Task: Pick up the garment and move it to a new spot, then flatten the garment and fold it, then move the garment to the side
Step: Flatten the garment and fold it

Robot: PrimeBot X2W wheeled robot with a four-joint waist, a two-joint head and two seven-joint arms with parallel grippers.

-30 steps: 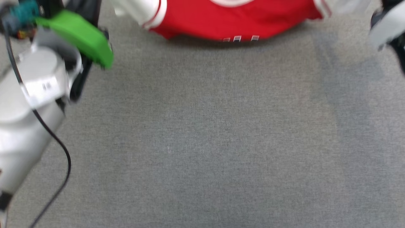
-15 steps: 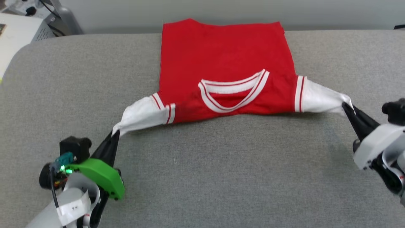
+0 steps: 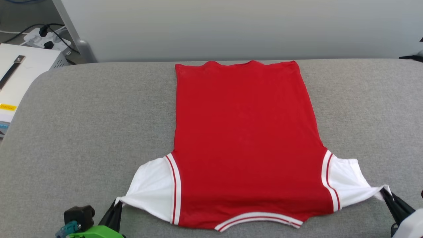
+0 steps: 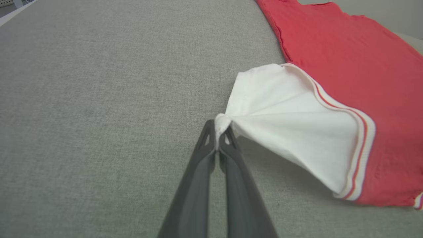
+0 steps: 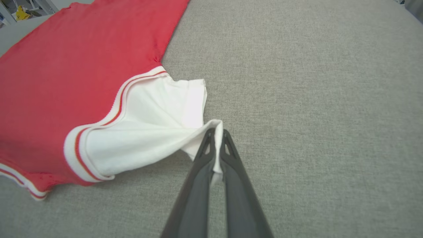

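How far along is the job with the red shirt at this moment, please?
Looks done: the garment lies spread flat, plain red back up, on the grey surface. In hand: the left tool and right tool are each shut on a white sleeve tip, finishing the flattening. Left: folding it and moving it aside.

Left gripper point(image 4: 218, 132): shut tight, two long dark fingers point(image 4: 195, 185) pressed together, tips pinching a white sleeve corner of the red jersey-style T-shirt point(image 3: 244, 138).
Left wrist: green housing point(image 3: 96, 233) low at the head view's bottom left, black camera block point(image 3: 79, 213) on it, fingers slanting up and inward.
Right gripper point(image 5: 216, 134): clamped shut too, white sleeve cloth nipped between the tips.
Right wrist: pale housing point(image 3: 409, 226) in the lower right corner, fingers angled up and inward.
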